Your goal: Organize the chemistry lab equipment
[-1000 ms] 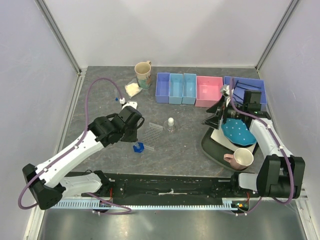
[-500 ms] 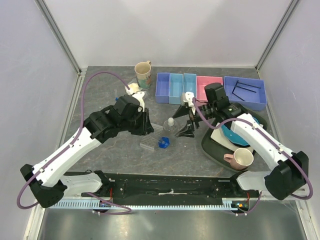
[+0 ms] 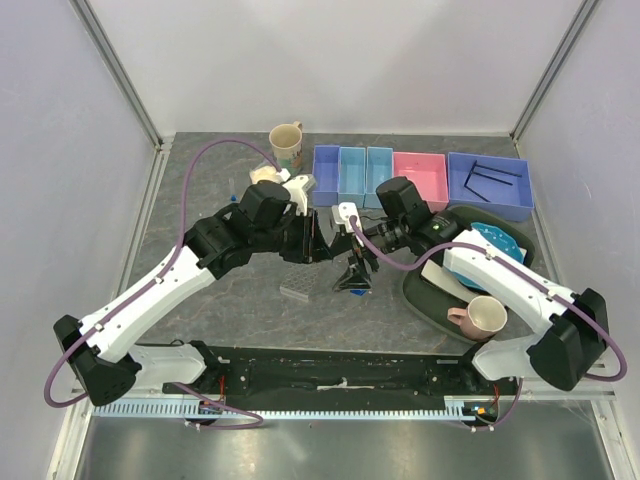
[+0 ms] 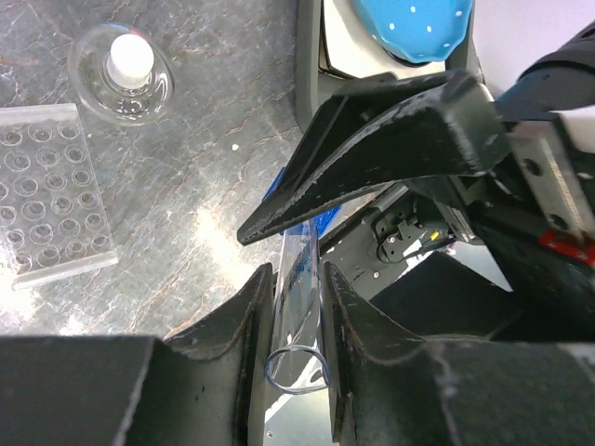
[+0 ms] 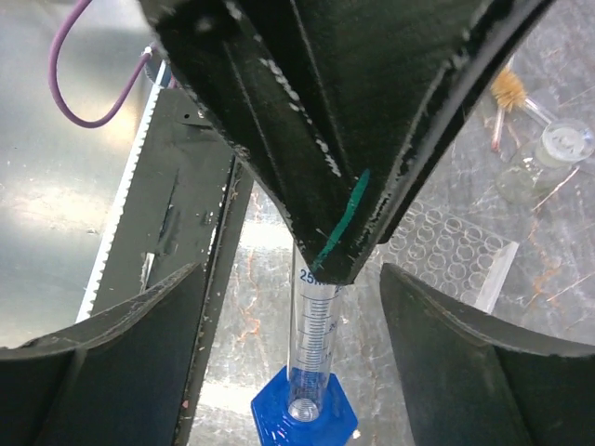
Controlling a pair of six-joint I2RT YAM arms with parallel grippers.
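Near edge, right side: pink ceramic mug sits on the dark oval tray, with the blue dotted plate behind it.

Middle of the surface: clear plastic tube rack lies flat. The small clear flask with a white stopper stands close by it. Both arms meet just past the rack.
- The clear graduated cylinder with a blue hexagonal base hangs tilted from the left arm.
- Left fingers are clenched on the barrel near its open rim.
- Right fingers are spread wide on either side of the lower barrel, not touching it.
- I cannot tell whether the base rests on the surface.

Far edge: a row of blue and pink bins. The black wire ring tripod lies in the far-right blue bin. A cream mug stands left of the row.

Judgement: this is a hand-over. The right fingers need to close squarely on the barrel before the left fingers let go. The barrel is slim and smooth, so a slanted pinch could let it slip.

Changes: a second ago the blue base was left of the rack and the right arm was over the far-right bin. Half a second ago the base was just right of the rack. Since then it has gone further right and the right arm has swung in to meet it. The rack has stayed where it was.
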